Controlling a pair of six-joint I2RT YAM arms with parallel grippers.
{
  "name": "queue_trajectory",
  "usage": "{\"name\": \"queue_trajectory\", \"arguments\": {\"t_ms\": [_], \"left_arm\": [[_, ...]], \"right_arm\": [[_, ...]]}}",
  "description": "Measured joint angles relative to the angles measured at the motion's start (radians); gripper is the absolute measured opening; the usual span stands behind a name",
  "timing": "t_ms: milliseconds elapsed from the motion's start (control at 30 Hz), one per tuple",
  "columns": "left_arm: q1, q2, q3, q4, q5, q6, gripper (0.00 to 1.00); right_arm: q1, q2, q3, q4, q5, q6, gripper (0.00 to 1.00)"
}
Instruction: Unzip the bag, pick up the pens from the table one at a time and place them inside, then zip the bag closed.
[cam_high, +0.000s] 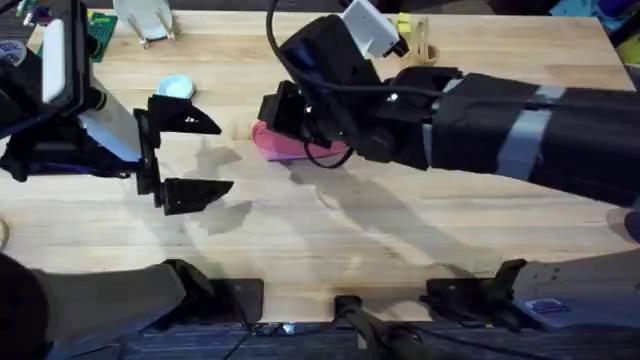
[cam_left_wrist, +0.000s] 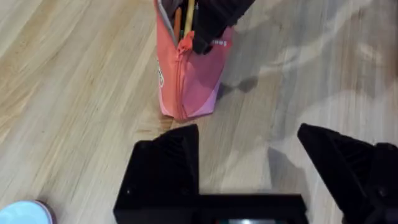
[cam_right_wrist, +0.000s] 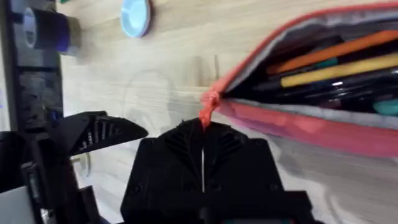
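Bag (cam_left_wrist: 189, 74) upright on table (cam_high: 400, 250), mouth open with both pens (cam_right_wrist: 336, 62) inside; right fingers (cam_right_wrist: 203, 146) pressed together apparently on zipper pull (cam_right_wrist: 208, 112), ready to zip; left fingers (cam_left_wrist: 258, 165) spread, just beside bag's closed end.

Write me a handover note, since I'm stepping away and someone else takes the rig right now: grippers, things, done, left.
Left gripper: open, empty, hovering over the table beside the bag.
Right gripper: shut on the zipper pull at the bag's end.
Bag: standing on the table, zipper open along most of its top.
Pens: the orange pen and the yellow pen lie inside the bag, among other pens.
Done: unzipping, both pens placed.
Left: pull the zipper closed; the left gripper may need to steady the bag.
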Motion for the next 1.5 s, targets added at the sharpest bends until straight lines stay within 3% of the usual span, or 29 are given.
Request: {"name": "queue_trajectory", "arguments": {"t_ms": [767,1000,1133,1500], "left_arm": [[0.0,0.0,0.0,0.026,0.0,0.0,0.994],[-0.008,0.0,0.0,0.109,0.014,-0.003,0.994],[-0.033,0.0,0.0,0.206,0.058,-0.053,0.994],[-0.168,0.0,0.0,0.451,0.125,-0.325,0.993]], "right_arm": [[-0.024,-0.01,0.0,0.018,-0.039,-0.003,0.03],[-0.024,-0.01,0.0,0.018,-0.039,-0.009,0.03],[-0.024,-0.01,0.0,0.018,-0.039,-0.02,0.03],[-0.024,-0.01,0.0,0.018,-0.039,-0.022,0.03]]}}
